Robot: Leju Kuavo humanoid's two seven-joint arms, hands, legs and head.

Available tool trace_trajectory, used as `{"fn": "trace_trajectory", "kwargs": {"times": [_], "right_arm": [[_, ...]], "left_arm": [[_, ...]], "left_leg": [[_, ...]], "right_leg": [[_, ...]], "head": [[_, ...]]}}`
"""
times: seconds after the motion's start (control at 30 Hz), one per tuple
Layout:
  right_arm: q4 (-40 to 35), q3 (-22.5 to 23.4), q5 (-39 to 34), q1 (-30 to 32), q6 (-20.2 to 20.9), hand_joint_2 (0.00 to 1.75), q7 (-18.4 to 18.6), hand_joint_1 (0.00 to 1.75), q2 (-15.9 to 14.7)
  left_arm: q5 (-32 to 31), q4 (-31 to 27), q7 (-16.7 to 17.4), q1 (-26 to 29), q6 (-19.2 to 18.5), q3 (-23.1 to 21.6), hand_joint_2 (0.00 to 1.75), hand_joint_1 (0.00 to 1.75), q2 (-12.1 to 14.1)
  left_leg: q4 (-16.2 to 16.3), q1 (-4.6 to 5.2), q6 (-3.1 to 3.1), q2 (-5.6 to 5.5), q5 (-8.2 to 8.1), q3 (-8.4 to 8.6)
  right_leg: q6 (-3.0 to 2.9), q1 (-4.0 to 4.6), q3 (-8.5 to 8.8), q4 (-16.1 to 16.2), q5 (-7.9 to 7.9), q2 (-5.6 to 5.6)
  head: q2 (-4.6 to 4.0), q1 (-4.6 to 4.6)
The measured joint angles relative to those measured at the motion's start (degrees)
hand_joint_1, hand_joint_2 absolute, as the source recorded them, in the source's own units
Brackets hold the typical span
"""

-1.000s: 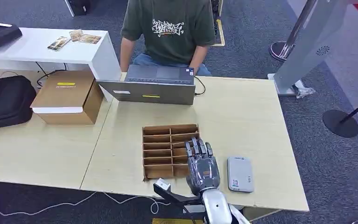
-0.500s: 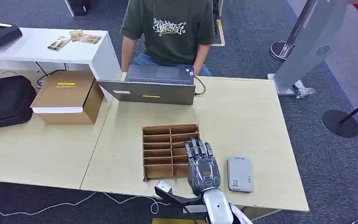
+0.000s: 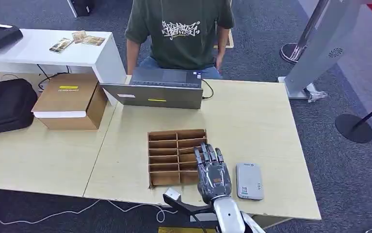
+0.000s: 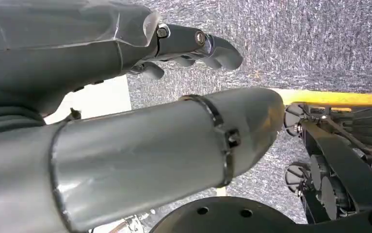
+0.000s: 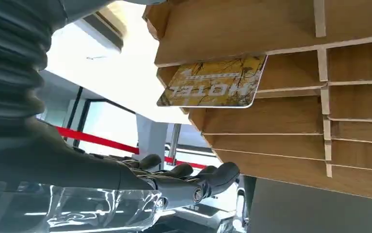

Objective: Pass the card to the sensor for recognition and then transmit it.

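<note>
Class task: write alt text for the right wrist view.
A yellow card printed "HOTEL" sticks out of one slot of a wooden divider rack. The right robot hand hovers beside the rack, fingers loosely extended and holding nothing.

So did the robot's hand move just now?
Yes, a little. The right hand has slid sideways toward the white sensor, away from the left side of the cardboard tray, which stayed put.

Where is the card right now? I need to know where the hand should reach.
In the right wrist view, the card sticks out of a slot of the wooden rack, just ahead of the right hand and left of the white sensor.
</note>
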State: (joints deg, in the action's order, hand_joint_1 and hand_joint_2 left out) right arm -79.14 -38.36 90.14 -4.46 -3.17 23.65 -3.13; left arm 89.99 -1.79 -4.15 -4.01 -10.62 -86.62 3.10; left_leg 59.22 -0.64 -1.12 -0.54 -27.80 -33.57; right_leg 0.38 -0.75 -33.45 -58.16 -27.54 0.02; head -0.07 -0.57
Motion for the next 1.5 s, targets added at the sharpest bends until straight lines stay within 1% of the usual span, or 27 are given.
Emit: {"fn": "trace_trajectory", "kwargs": {"times": [0.67, 0.7, 0.73, 0.77, 0.8, 1.5], "right_arm": [[-0.17, 0.0, 0.0, 0.85, 0.09, 1.75, -1.29, 0.0, 0.0], [-0.15, 0.0, 0.0, 0.85, 0.09, 1.75, -1.29, 0.14, 0.0], [-0.15, 0.0, 0.0, 0.85, 0.09, 1.75, -1.29, 0.84, 0.0], [-0.15, 0.0, 0.0, 0.85, 0.09, 1.75, -1.33, 1.47, 0.0], [-0.15, 0.0, 0.0, 0.85, 0.09, 1.75, -1.53, 1.73, 0.0], [0.04, 0.0, 0.0, 0.88, -0.02, 1.75, -1.44, 1.75, 0.04]], "left_arm": [[0.0, 0.0, 0.0, 0.0, 0.0, 0.0, 0.0, 0.0, -0.02], [0.0, 0.0, 0.0, 0.0, 0.0, 0.0, 0.0, 0.0, -0.04], [0.0, 0.0, 0.0, 0.0, 0.0, 0.0, 0.0, 0.0, -0.04], [0.0, 0.0, 0.0, 0.0, 0.0, 0.0, 0.0, 0.0, -0.04], [0.0, 0.0, 0.0, 0.0, 0.0, 0.0, 0.0, 0.0, -0.04], [0.0, 0.0, 0.0, -0.01, 0.02, 0.0, 0.0, 0.0, -0.09]], "left_leg": [[0.0, 0.0, 0.0, 0.0, 0.0, 0.0], [0.0, 0.0, 0.0, 0.0, 0.0, 0.0], [0.0, 0.0, 0.0, 0.0, 0.0, 0.0], [0.0, 0.0, 0.0, 0.0, 0.0, 0.0], [0.0, 0.0, 0.0, 0.0, 0.0, 0.0], [0.0, 0.0, 0.0, 0.0, 0.0, 0.0]], "right_leg": [[0.0, 0.0, 0.0, 0.0, 0.0, 0.0], [0.0, 0.0, 0.0, 0.0, 0.0, 0.0], [0.0, 0.0, 0.0, 0.0, 0.0, 0.0], [0.0, 0.0, 0.0, 0.0, 0.0, 0.0], [0.0, 0.0, 0.0, 0.0, 0.0, 0.0], [0.0, 0.0, 0.01, 0.0, 0.0, 0.0]], "head": [[0.0, 0.0], [0.0, 0.0], [0.0, 0.0], [0.0, 0.0], [0.0, 0.0], [0.0, 0.0]]}}
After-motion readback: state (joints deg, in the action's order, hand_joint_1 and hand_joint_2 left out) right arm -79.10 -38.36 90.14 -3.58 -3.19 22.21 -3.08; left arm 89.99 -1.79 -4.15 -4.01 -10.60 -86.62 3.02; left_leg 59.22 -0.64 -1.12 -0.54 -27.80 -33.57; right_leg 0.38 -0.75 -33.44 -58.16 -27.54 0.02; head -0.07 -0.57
